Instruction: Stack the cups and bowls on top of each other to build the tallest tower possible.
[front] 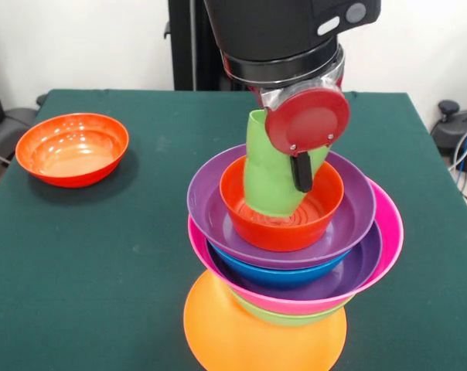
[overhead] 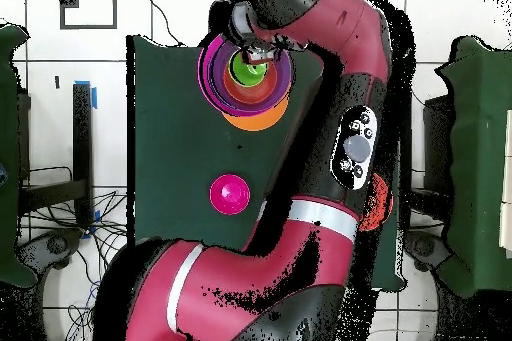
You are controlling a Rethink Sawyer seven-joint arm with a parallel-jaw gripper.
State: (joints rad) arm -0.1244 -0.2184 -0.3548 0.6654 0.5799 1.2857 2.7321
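Left of frame: a glossy red-orange plastic bowl (front: 72, 148) sits upright on the green table (front: 102, 255), well apart from everything else.
Centre: the tower (front: 291, 255) rises from a large upturned orange bowl (front: 260, 332); above it nest a green bowl (front: 284, 313), a pink bowl (front: 384, 232), a purple bowl (front: 357, 267), a blue bowl (front: 284, 274), a second purple bowl (front: 210, 201) and a small red-orange bowl (front: 280, 224).
Top of tower: the light-green plastic tumbler (front: 268, 174) leans tilted inside the small red-orange bowl.
Gripper (front: 301, 171): held against the tumbler's right side; it looks clasped on it, but I cannot tell for sure.
Overhead view: a small magenta bowl (overhead: 229, 194) lies alone on the table, below the tower.
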